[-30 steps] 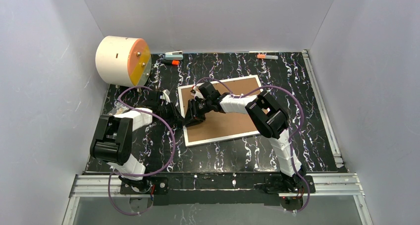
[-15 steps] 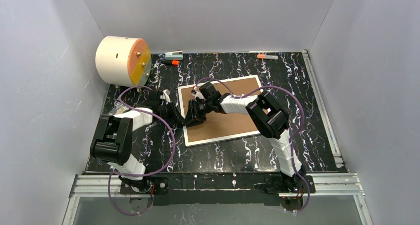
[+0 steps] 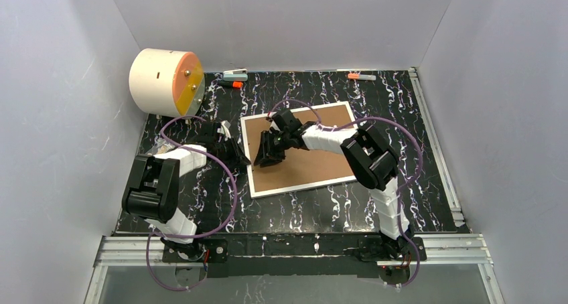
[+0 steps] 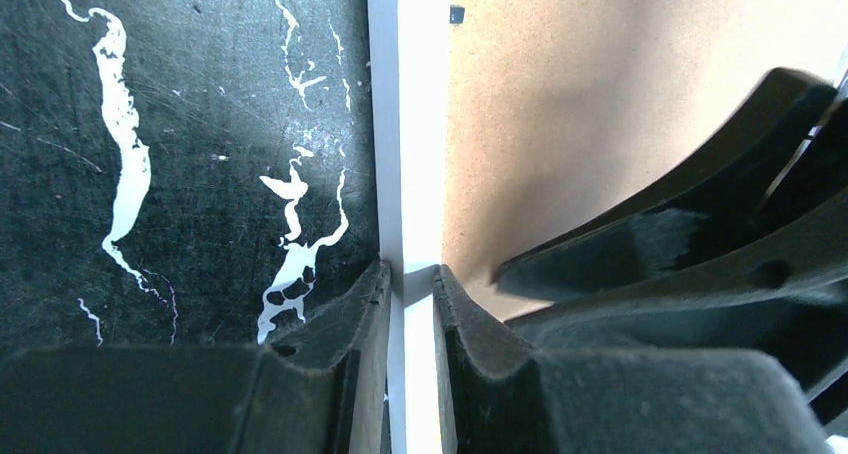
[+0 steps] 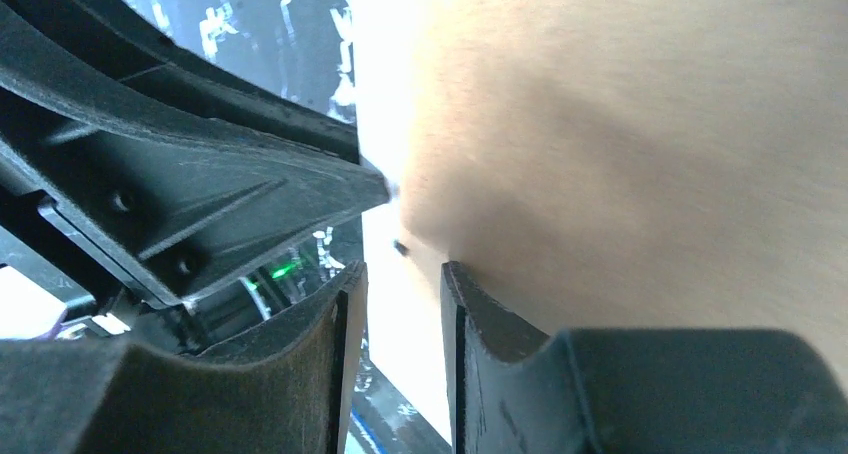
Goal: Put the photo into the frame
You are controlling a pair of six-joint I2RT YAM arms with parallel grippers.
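Frame (image 3: 315, 162), brown back up, flat beneath both tools. Left gripper (image 4: 408, 274) clenched on white rim; right gripper (image 5: 403, 274) just beside, slightly parted, grip unclear. Seems light, stiff, slick; best pinched at rim. No photo visible.

The frame (image 3: 315, 160) is seen board-side up, so its front is hidden against the desk (image 3: 402, 116). Its left rim is partly covered by the left gripper (image 3: 249, 161). In both wrist views it is cut off, and it is blurred in the right one.
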